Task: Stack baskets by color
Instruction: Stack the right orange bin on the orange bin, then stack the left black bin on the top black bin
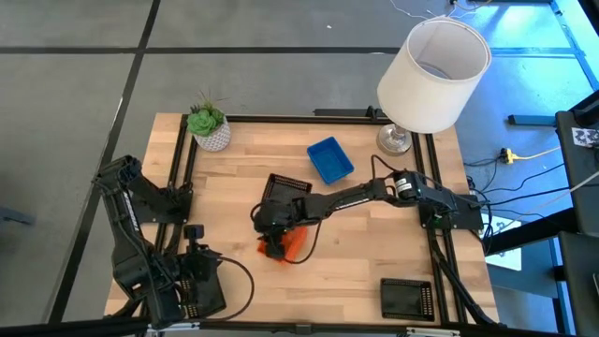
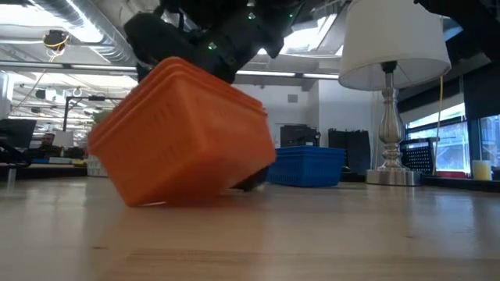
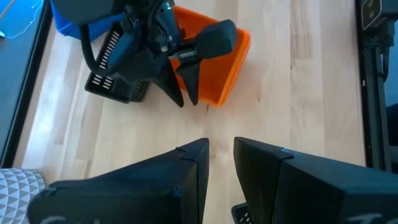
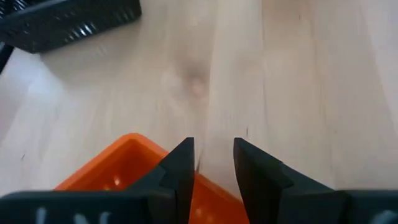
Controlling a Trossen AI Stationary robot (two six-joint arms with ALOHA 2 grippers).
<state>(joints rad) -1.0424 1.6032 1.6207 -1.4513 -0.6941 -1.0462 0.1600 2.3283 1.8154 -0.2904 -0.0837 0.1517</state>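
Observation:
Orange baskets (image 2: 183, 133), nested in one stack, sit tilted at the table's middle and also show in the high view (image 1: 294, 245). My right gripper (image 4: 214, 146) reaches in from the right and is open at their rim; the left wrist view shows this gripper (image 3: 186, 99) slanting down. A blue basket (image 1: 329, 159) lies farther back. One black basket (image 1: 285, 192) lies just behind the orange stack, another black basket (image 1: 407, 298) at the near right. My left gripper (image 3: 221, 144) hovers open over the near left, wood showing between its fingers. My right gripper is open at the orange stack's upper rim (image 4: 205, 185), one finger inside the wall and one outside. The fingers slant down from the table's right. The stack is tilted: its lower edge (image 2: 141, 201) rests on the table and the opposite side (image 2: 262, 168) is raised.
A white plant pot (image 1: 211, 131) stands at the far left corner and a lamp (image 1: 432, 75) at the far right. A black meshed thing (image 1: 204, 295) lies under my left arm. Bare wood lies between the orange stack and the near edge.

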